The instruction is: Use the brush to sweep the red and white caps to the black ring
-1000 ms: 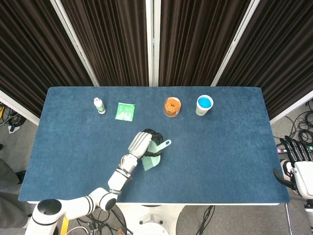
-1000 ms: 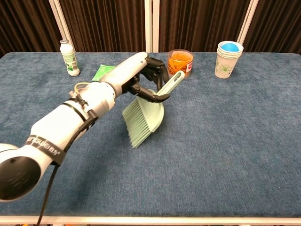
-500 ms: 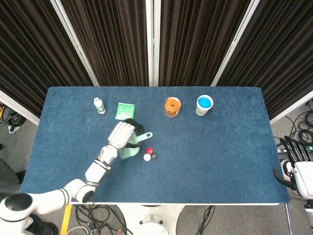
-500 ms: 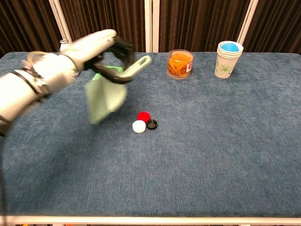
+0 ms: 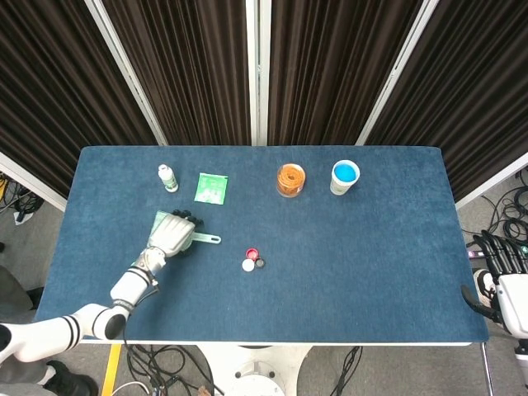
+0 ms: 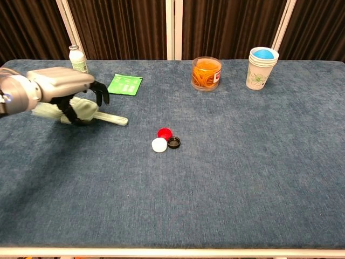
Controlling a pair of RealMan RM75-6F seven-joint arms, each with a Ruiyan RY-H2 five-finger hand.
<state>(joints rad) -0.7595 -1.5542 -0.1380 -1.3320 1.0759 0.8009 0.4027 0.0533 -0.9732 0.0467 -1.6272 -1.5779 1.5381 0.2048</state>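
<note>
The red cap [image 5: 252,253] [image 6: 164,133], the white cap [image 5: 247,265] [image 6: 159,144] and the small black ring [image 5: 260,263] [image 6: 173,142] lie touching one another near the table's middle. My left hand [image 5: 172,233] [image 6: 64,89] is well left of them, low over the cloth, its fingers opening to let go of the pale green brush [image 6: 81,110]. The brush lies flat, and its handle [image 5: 208,239] [image 6: 110,118] points right toward the caps. My right hand [image 5: 500,254] hangs off the table's right edge with its fingers apart and nothing in them.
Along the far side stand a small white bottle [image 5: 167,177] [image 6: 78,58], a green packet [image 5: 211,187] [image 6: 125,84], a clear jar of orange bands [image 5: 289,179] [image 6: 206,73] and a paper cup with a blue lid [image 5: 345,176] [image 6: 260,68]. The blue table [image 5: 371,272] spans both views.
My left hand has carried the brush away from the caps, leftward and down to the cloth. The caps and ring, hidden a second ago, now show together. The right hand has not moved.
</note>
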